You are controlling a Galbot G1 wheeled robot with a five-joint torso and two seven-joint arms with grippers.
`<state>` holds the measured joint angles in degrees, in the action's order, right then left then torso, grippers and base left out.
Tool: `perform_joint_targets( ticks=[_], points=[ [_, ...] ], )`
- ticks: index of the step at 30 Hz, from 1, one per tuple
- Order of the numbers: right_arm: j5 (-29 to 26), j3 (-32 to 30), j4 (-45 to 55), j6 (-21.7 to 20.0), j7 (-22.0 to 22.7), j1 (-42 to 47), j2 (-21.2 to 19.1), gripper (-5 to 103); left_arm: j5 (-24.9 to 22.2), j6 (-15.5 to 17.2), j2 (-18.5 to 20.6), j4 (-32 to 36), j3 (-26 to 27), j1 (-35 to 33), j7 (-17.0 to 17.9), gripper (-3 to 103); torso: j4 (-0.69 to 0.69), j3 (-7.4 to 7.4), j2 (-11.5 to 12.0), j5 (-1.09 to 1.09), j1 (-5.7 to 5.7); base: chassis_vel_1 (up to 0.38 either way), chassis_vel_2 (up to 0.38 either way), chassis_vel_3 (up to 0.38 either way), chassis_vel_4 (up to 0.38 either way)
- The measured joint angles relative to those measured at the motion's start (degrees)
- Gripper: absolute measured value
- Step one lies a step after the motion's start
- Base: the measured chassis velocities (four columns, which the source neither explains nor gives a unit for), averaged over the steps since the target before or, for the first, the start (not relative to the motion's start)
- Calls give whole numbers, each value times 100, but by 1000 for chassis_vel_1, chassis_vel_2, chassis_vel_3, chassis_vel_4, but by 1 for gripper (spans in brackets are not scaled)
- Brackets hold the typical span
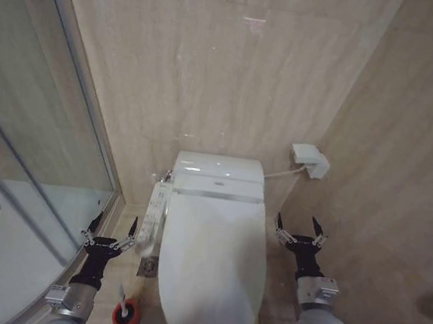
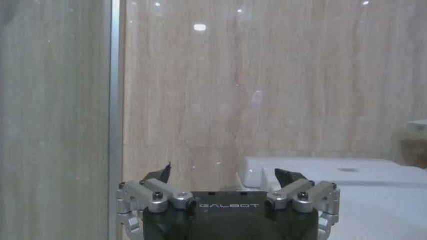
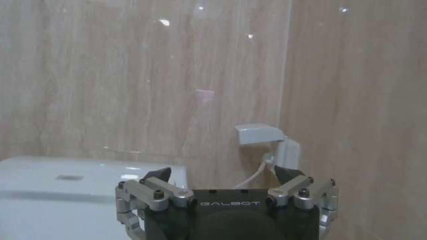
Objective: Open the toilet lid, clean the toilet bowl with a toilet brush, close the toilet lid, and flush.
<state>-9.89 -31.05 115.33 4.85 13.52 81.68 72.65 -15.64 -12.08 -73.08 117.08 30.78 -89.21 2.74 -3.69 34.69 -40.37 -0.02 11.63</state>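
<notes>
Toilet lid (image 1: 211, 272) down, long axis 12-to-6 between both empty wide-open grippers: left gripper (image 1: 109, 228) at its 9 o'clock, right gripper (image 1: 301, 229) at 3, roughly equally near; toilet brush (image 1: 126, 309) by left arm.

The word "GALBOT" stands in pale capitals on the black body of the left pincer (image 2: 229, 176), just behind its fingers. The same word "GALBOT" stands on the black body of the right pincer (image 3: 229, 175). No other writing can be read.
</notes>
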Motion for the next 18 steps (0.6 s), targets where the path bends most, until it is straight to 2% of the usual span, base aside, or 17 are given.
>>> perform_joint_targets(
  ticks=[4,6,9,12,13,15,16,18],
  points=[
    [0,1,0,0,0,-1,0,100,-1,0,0,-1,0,-2,1,100,5,1,0,1,1,273,-275,-260,276],
    [0,1,-1,0,-1,-1,0,100,-1,0,0,-1,0,0,1,100,2,0,0,5,-1,354,-268,-344,309],
    [0,0,0,0,0,-1,0,100,-1,0,0,-2,-1,0,1,100,1,1,1,-2,0,339,-350,-342,335],
    [0,0,-1,0,0,1,1,100,-1,-1,0,-1,0,-1,1,100,1,1,1,8,0,379,-340,-369,368],
    [0,0,0,0,0,1,0,100,-1,-1,-1,-1,-1,0,1,100,0,0,0,-2,-1,349,-406,-381,387],
    [0,0,0,0,0,0,0,100,-1,-1,0,-1,0,-2,0,100,2,-1,-1,-4,-2,349,-390,-368,387],
    [0,0,-1,0,0,0,0,100,-1,-1,-2,-1,-1,-1,0,100,2,0,0,8,-2,383,-375,-382,372],
    [0,1,-1,0,-1,1,1,100,-1,-1,-1,-1,0,-1,1,100,3,1,0,9,-1,339,-353,-382,372]
  ],
)
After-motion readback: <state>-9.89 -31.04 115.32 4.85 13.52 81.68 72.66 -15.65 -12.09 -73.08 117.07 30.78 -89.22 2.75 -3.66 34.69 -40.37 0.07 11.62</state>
